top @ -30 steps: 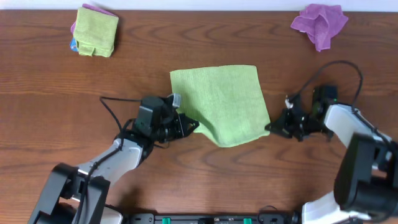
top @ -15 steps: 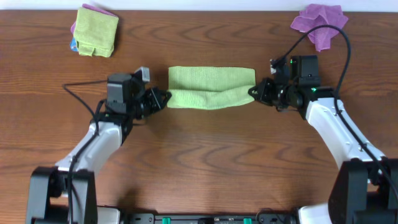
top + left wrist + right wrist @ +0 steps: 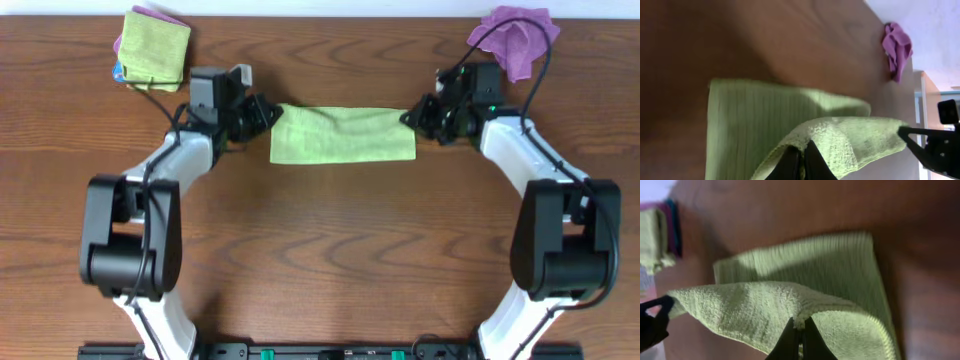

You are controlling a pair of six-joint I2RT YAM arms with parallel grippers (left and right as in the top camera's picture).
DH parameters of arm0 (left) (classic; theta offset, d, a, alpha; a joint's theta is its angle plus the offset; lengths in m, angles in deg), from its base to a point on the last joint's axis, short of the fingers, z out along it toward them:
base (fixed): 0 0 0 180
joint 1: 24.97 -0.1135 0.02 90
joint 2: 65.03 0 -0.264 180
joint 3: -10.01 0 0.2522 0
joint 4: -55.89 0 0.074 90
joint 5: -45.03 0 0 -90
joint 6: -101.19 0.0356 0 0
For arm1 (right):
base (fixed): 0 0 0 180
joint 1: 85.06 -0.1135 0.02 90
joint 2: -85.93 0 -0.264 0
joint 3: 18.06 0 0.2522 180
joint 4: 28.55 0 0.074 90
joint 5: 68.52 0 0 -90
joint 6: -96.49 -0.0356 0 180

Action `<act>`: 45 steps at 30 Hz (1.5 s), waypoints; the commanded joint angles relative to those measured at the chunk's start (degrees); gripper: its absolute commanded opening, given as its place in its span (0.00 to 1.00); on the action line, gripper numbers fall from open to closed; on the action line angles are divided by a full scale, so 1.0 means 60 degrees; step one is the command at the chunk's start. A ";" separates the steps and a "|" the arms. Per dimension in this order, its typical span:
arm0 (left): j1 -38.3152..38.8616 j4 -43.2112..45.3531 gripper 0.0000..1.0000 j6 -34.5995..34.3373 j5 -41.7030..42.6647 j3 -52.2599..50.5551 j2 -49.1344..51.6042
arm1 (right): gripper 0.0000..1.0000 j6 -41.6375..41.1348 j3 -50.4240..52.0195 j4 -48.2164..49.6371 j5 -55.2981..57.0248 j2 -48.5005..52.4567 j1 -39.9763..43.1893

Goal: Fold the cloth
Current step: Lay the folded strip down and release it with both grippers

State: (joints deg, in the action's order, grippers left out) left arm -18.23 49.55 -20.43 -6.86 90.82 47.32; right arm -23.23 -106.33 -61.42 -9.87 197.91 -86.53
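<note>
Two arms work over one wide wooden table (image 3: 320, 250), and the green cloth (image 3: 343, 135) lies toward its far side as a doubled strip. The strip's long axis runs left to right, straight between the two grippers. Its crease appears to be on the near edge and its free edges on the far one.

Two bystanders sit well apart from it: a folded stack (image 3: 155, 50) at the far left corner and a crumpled purple cloth (image 3: 515, 35) at the far right.

The left gripper (image 3: 268, 113) sits at the strip's far left corner and the right gripper (image 3: 408, 117) at its far right corner, so each arm is nearest its own short end. Both wrist views show the jaws pinched shut on the edge of the upper layer, with the dark left fingers (image 3: 790, 161) and right fingers (image 3: 789, 339) biting the terry. There the upper layer arches above the lower one rather than lying flat.

By my reading, the next move turns on that gap. The held corners hang just above the lower layer's far corners and want setting down squarely onto them before either grip lets go.
</note>
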 commanded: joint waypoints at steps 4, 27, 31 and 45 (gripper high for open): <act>-0.0066 -0.0543 0.06 0.0109 -0.0186 0.1501 0.0936 | 0.02 0.0299 -0.0863 0.0011 -0.0313 0.0579 0.0346; -0.0583 -0.2841 0.06 0.1461 -0.0608 0.1676 0.0576 | 0.02 0.0678 -0.0860 -0.0532 -0.0455 0.0772 -0.0208; -0.0554 -0.2787 0.06 0.1457 -0.0692 0.1672 0.0576 | 0.02 0.0678 -0.0860 -0.0535 -0.0412 0.0849 -0.0204; -0.0608 -0.4969 0.06 0.2069 -0.1854 0.1676 -0.0484 | 0.02 0.0678 -0.0860 -0.0907 -0.0597 0.0892 -0.0200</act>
State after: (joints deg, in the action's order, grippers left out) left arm -21.44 21.49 -10.42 -13.55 99.82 46.82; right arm -20.02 -110.74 -66.56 -13.28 201.82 -87.67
